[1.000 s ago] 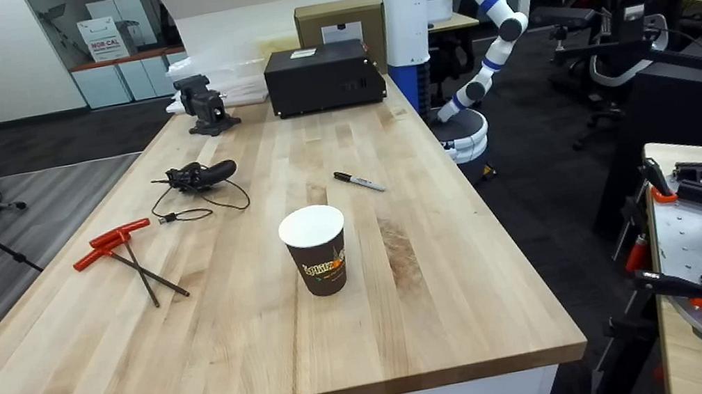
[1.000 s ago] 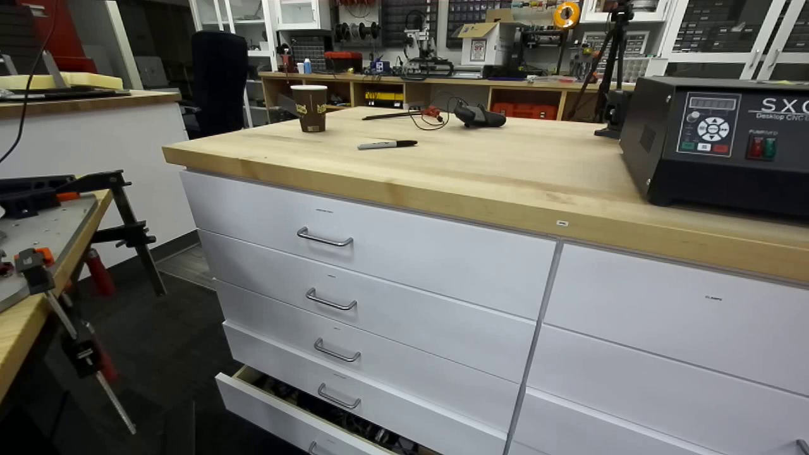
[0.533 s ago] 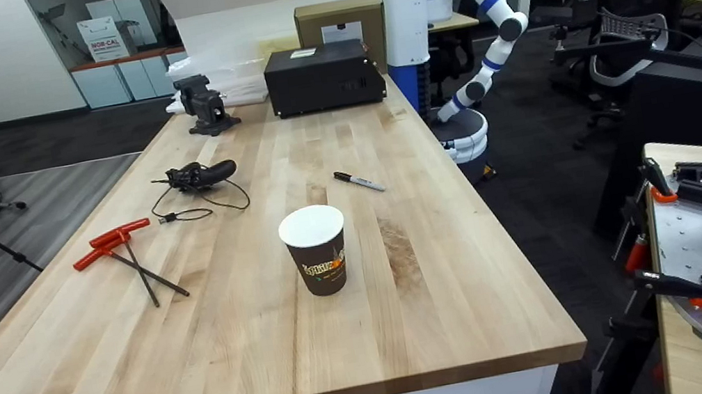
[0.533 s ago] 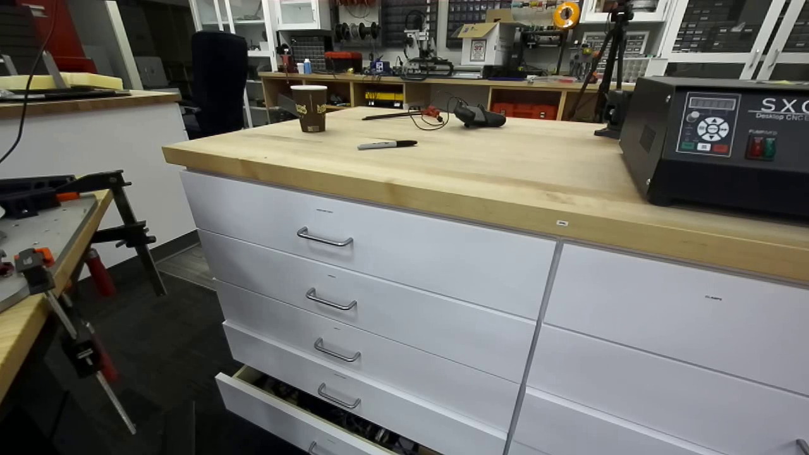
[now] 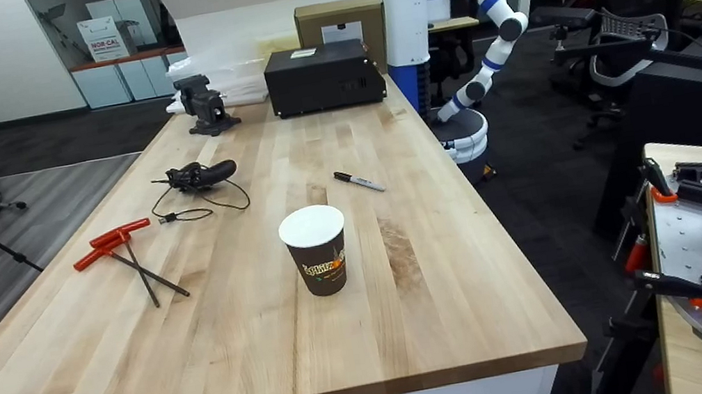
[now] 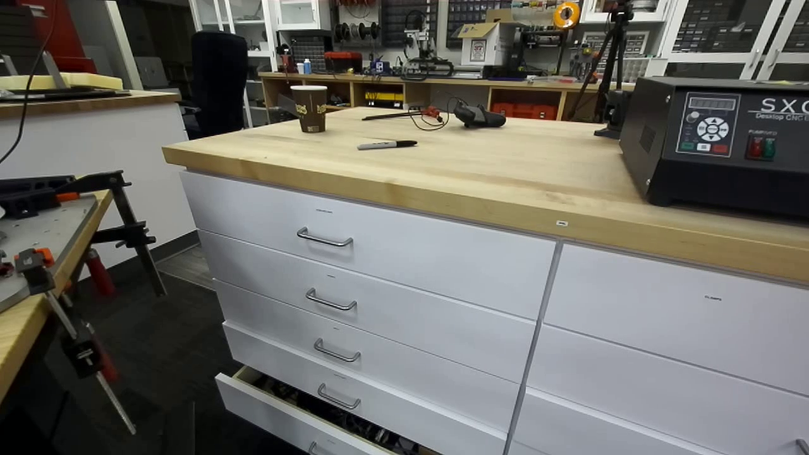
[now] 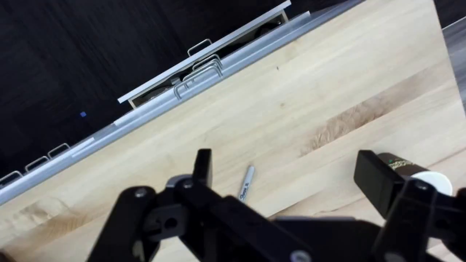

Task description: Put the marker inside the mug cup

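Note:
The marker [image 5: 359,181], grey with a black cap, lies on the wooden table in both exterior views [image 6: 387,145]. The mug cup is a dark brown paper cup [image 5: 320,262] with a white inside, standing upright nearer the table's end; it also shows in an exterior view [image 6: 311,112]. In the wrist view my gripper [image 7: 285,163] is wide open and empty, above the table. The marker [image 7: 247,183] shows between the fingers, nearer the left one, its capped end hidden behind the gripper. The cup [image 7: 402,165] is partly hidden behind the right finger.
Red-handled hex keys [image 5: 119,242] and a black device [image 5: 201,175] with a cable lie on the table. A black vise [image 5: 206,106] and a black control box [image 5: 325,78] stand at the far end. A lower drawer [image 6: 303,414] is pulled open.
In an exterior view, a dark part of the arm or gripper at the top has moved left, from the upper right to near the white-and-blue arm behind. The marker and cup have not moved.

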